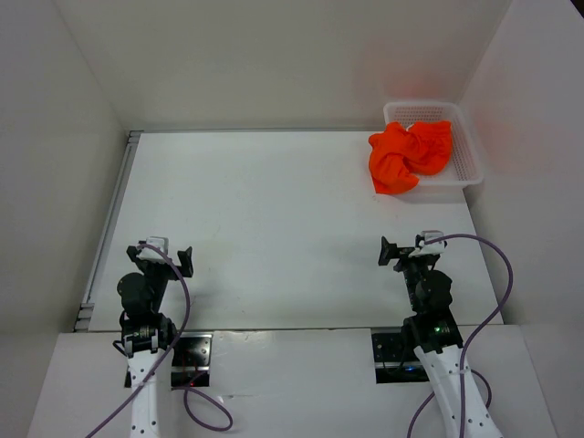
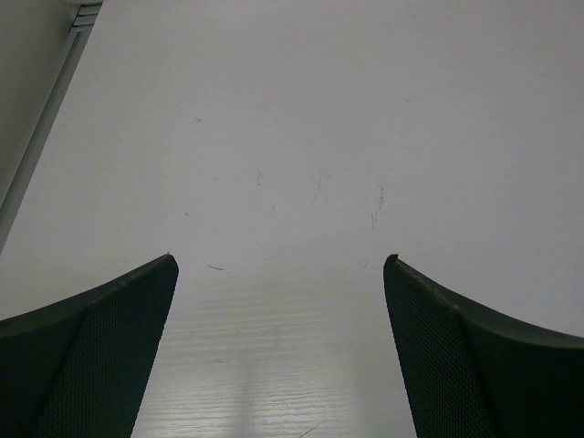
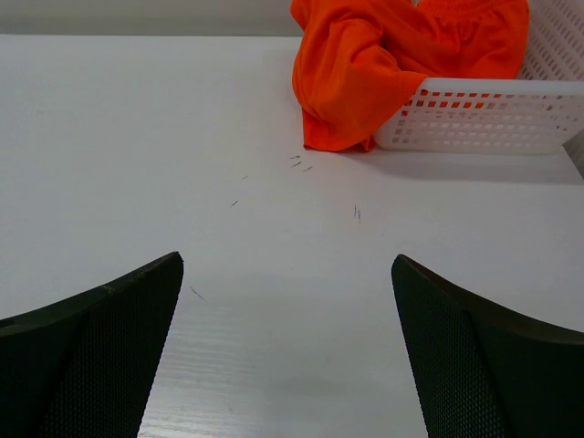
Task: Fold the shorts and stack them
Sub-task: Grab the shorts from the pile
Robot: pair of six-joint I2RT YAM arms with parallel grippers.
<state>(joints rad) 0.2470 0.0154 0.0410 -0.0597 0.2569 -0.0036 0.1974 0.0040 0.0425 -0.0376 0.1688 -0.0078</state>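
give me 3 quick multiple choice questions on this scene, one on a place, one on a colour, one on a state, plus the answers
1. Where are the shorts?
A) folded at the near edge
B) heaped in the basket at the far right of the table, spilling over its rim
C) flat in the middle

2. What colour is the basket?
A) white
B) blue
C) black

3. How do the left gripper and right gripper stand?
A) both shut on cloth
B) one open, one shut
C) both open, holding nothing

Answers:
1 B, the orange heap lies in the basket with a fold hanging onto the table.
2 A, its lattice walls are white.
3 C, each wrist view shows the jaws wide apart over bare table.
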